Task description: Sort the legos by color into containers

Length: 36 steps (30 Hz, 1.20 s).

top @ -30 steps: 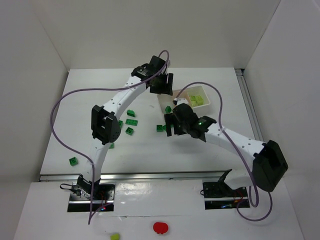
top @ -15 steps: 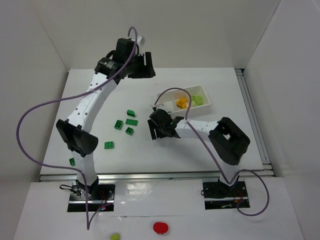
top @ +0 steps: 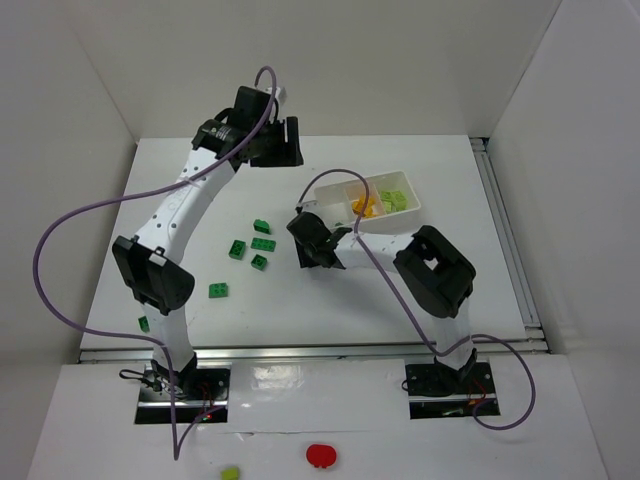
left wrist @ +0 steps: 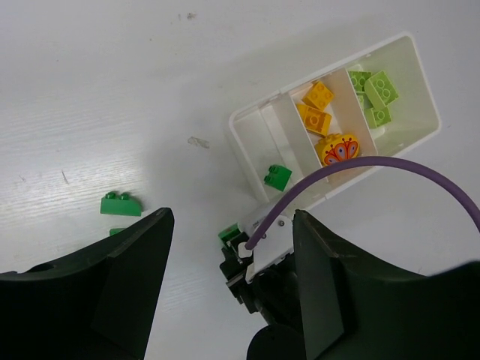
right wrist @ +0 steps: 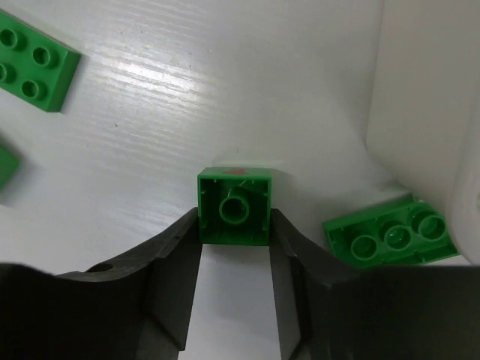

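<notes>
My right gripper (right wrist: pixel 234 225) is shut on an upside-down dark green lego (right wrist: pixel 234 216) that rests on the table, its fingers pressed on both sides. In the top view the right gripper (top: pixel 308 243) is just left of the white tray (top: pixel 400 178). The tray's compartments (left wrist: pixel 409 45) hold one dark green lego (left wrist: pixel 277 177), orange legos (left wrist: pixel 315 109) and pale green legos (left wrist: pixel 375 94). The left gripper (top: pixel 272 143) hangs open and empty high over the back of the table. Several dark green legos (top: pixel 262 245) lie loose left of the right gripper.
Another upside-down green lego (right wrist: pixel 390 240) lies right beside the held one, against the tray wall (right wrist: pixel 427 97). A flat green lego (right wrist: pixel 34 67) lies further off. Single green legos (top: pixel 218 290) (top: pixel 144 322) sit near the left arm. A red round object (top: pixel 321 455) lies on the near shelf.
The right gripper moved left along the table and closed on the dark green lego. The left arm swung from over the tray to the back left, then held nearly still.
</notes>
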Each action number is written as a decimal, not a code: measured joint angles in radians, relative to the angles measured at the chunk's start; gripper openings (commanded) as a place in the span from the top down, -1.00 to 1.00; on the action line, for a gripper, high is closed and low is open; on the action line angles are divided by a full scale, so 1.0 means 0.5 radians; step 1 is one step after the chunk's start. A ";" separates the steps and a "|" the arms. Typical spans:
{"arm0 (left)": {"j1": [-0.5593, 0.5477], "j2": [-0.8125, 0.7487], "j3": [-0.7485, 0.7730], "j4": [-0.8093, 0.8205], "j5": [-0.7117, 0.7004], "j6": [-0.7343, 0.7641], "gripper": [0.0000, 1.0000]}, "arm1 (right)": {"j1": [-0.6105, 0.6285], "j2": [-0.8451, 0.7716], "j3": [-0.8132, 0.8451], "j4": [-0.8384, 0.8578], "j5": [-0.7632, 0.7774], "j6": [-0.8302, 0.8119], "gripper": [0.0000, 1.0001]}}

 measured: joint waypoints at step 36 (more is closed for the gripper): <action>0.142 0.033 -0.832 -0.005 -0.277 -0.278 -0.76 | -0.483 -0.079 0.550 -0.315 0.223 -0.163 -0.63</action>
